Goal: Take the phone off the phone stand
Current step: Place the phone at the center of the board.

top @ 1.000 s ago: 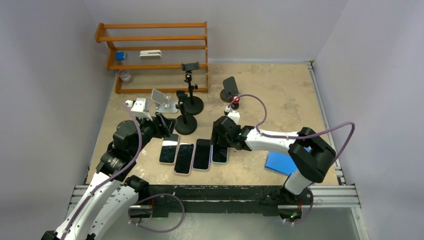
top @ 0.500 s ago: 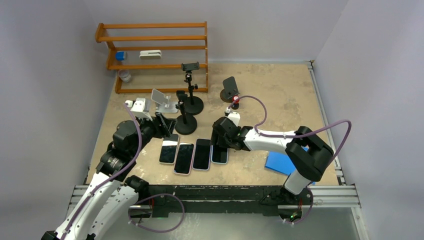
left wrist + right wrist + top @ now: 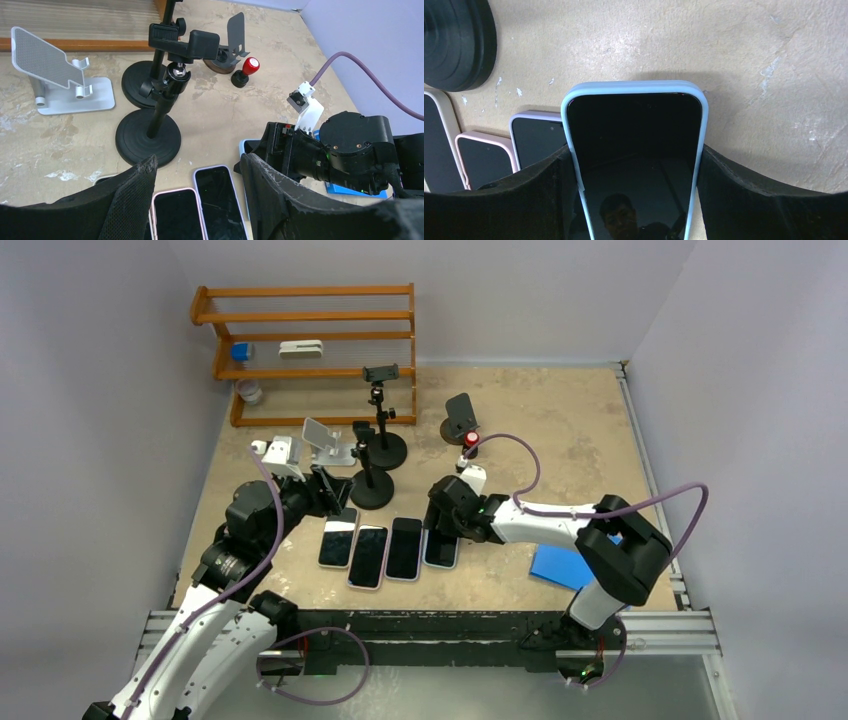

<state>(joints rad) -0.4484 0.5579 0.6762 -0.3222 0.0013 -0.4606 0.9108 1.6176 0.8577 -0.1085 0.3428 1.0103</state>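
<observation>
Black padded fingers of the left gripper [image 3: 199,161] stand apart with nothing between them, hovering over the left end of a row of phones lying flat on the table. Behind it the silver stand [image 3: 55,75] and the black clamp stand [image 3: 150,135] carry no phone, so the lift off the stand looks done.

Farther right, the blue-cased phone [image 3: 634,120] sits at the right end of that row, clamped by its long edges in the right gripper [image 3: 447,525]. Its far end is at the tabletop or just above it (I cannot tell which).

The trouble lies in the release. If the phone is tilted when the jaws part, it will slap down or skid. The lavender-rimmed phone [image 3: 536,137] lies just beside it, so the finger on that side may push or ride onto it as it swings out. A pad that clings could drag the phone askew as the arm backs away toward the blue pad [image 3: 565,565].
</observation>
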